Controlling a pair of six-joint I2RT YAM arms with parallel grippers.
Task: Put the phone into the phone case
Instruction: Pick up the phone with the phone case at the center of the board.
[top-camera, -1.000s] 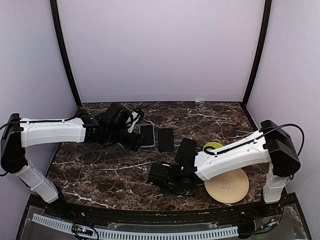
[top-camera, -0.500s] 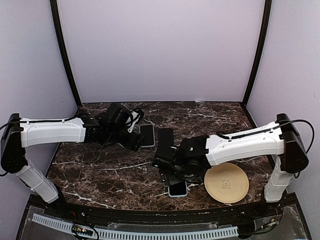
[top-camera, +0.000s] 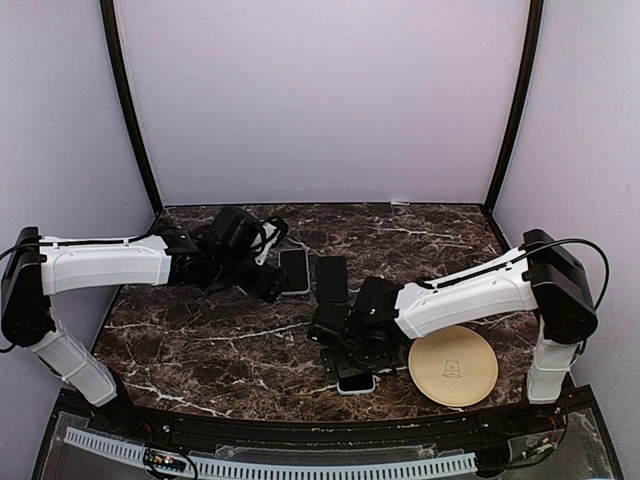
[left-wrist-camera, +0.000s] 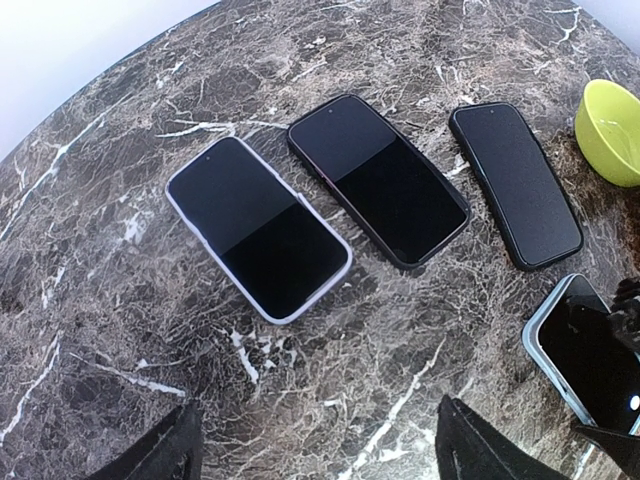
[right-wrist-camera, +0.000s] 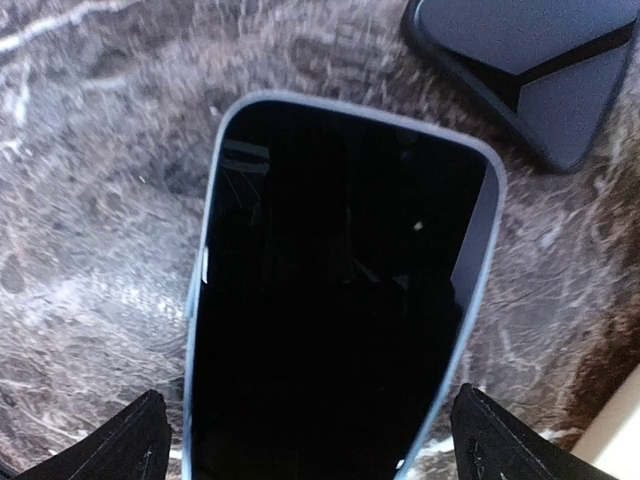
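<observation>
Glossy black-screened phone (right-wrist-camera: 330, 290), pale-blue rounded rim, lies flat on dark, white-veined marble table (right-wrist-camera: 90, 200) — matte black phone case (right-wrist-camera: 530, 70) just beside its far corner. Right gripper (right-wrist-camera: 310, 450) spread wide over phone, gripping nothing. Left gripper (left-wrist-camera: 315, 455) — wide, empty — hovers near three dark handsets (left-wrist-camera: 378, 180).

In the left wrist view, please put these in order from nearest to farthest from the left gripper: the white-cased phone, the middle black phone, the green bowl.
1. Nearest: white-cased phone, just ahead of the left gripper, slightly left.
2. Next: middle black phone, beside it on the right.
3. Farthest: green bowl, at the right edge.
</observation>
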